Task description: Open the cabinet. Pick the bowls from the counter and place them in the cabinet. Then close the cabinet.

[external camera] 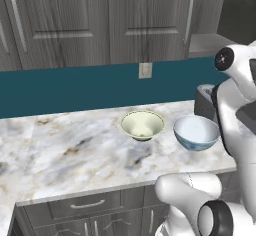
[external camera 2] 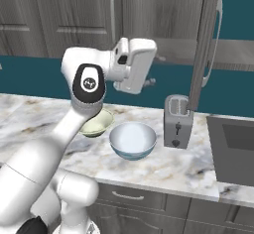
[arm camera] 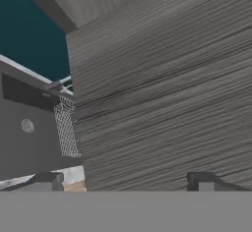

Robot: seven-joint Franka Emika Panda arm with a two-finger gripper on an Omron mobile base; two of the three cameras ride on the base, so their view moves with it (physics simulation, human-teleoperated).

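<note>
Cabinet door swung out, both bowls waiting on the counter
Nearest, the marble counter (external camera 2: 163, 171), veined brown on white-grey, carries the blue-patterned bowl (external camera 2: 132, 140) and, just behind it, the plain cream-green bowl (external camera 2: 95, 122), both round and smooth; a boxy toaster (external camera 2: 177, 121) stands beside them; above, the gripper (arm camera: 125, 182) is spread wide and empty, close to the wood-grain door of the cabinet (external camera 2: 204, 49), which stands ajar; placing and closing remain

base views flank counter (external camera: 75, 150), hand view near cabinet (arm camera: 162, 93)
</note>
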